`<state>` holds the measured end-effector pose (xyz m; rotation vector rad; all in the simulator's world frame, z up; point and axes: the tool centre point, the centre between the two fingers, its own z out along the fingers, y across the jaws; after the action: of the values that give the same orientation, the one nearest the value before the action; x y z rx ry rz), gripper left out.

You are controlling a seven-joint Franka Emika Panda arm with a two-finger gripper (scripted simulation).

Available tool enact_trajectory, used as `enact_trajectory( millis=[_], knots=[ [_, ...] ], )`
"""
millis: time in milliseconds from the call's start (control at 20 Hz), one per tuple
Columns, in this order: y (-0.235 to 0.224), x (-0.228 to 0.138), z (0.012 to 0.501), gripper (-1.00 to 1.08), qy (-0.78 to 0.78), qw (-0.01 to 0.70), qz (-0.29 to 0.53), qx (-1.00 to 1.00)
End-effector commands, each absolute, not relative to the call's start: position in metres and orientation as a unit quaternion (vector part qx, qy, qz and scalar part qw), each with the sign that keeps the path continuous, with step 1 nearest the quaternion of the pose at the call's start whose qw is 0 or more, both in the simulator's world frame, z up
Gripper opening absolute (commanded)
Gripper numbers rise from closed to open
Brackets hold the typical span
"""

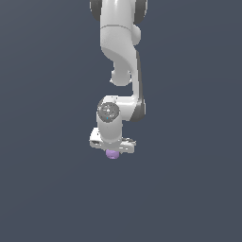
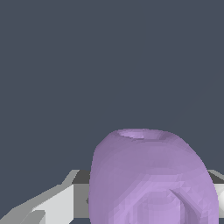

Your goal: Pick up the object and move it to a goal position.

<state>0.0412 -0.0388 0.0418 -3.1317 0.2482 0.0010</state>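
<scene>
The object, a small light-purple bumpy ball [image 1: 112,154], sits right under the white gripper [image 1: 112,150] in the middle of the exterior view. Only its lower part shows below the hand. In the wrist view the ball [image 2: 148,175] is very close and fills the space between the jaws. A grey-white finger [image 2: 57,203] lies against one side of it, and a sliver of the other finger shows at the opposite edge. The gripper is shut on the ball. I cannot tell whether the ball rests on the ground or hangs above it.
The white arm [image 1: 120,52] comes down from the top of the exterior view. All around is a plain dark blue-grey surface [image 1: 189,189] with no other objects or edges in view. No goal marker shows.
</scene>
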Motion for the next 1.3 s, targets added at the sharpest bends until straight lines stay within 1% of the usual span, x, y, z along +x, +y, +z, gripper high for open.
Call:
enact_trajectory(
  millis=[0, 250, 500, 1250],
  knots=[
    [-0.04, 0.041, 0.047, -1.0, 0.079, 0.0, 0.0, -0.997],
    [-0.044, 0.039, 0.069, -1.0, 0.079, 0.0, 0.0, -0.997],
    [-0.05, 0.035, 0.108, -1.0, 0.079, 0.0, 0.0, -0.997],
    [-0.081, 0.021, 0.276, -1.0, 0.079, 0.0, 0.0, -0.997]
  ],
)
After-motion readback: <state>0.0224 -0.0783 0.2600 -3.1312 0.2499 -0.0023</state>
